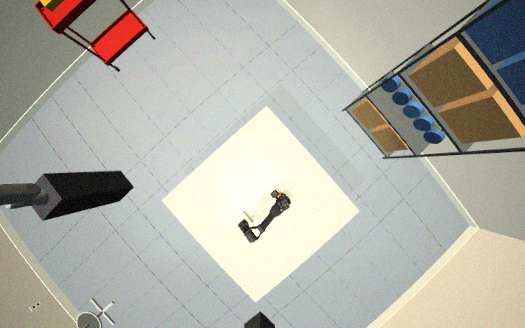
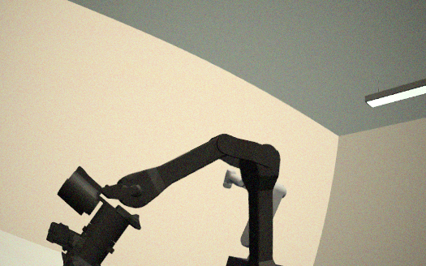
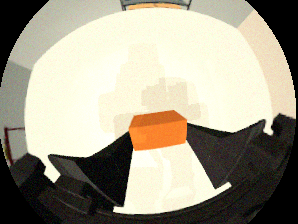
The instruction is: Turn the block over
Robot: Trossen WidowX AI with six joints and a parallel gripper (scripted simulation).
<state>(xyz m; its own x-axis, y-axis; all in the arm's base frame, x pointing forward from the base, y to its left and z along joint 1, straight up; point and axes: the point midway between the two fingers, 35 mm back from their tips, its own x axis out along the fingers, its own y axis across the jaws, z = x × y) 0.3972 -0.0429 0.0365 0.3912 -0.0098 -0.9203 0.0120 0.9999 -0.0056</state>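
The orange block (image 3: pixel 158 136) is held between the two black fingers in the wrist view, with its long side across them. A bright side face and a darker upper face show, and I can make out no clear marking on either. My gripper (image 3: pixel 157 129) is shut on the block. In the top view a small bit of the orange block shows at the arm's gripper end, mostly covered by the arm. The fingers and block are out of frame in the exterior view. I cannot tell whether the block touches the table.
The pale table top (image 1: pixel 211 200) (image 3: pixel 75 90) is strongly lit, with faint arm shadows beyond the block. A red cart (image 1: pixel 121 37) and a shelf rack with bins (image 1: pixel 481 120) stand away from the table on the floor.
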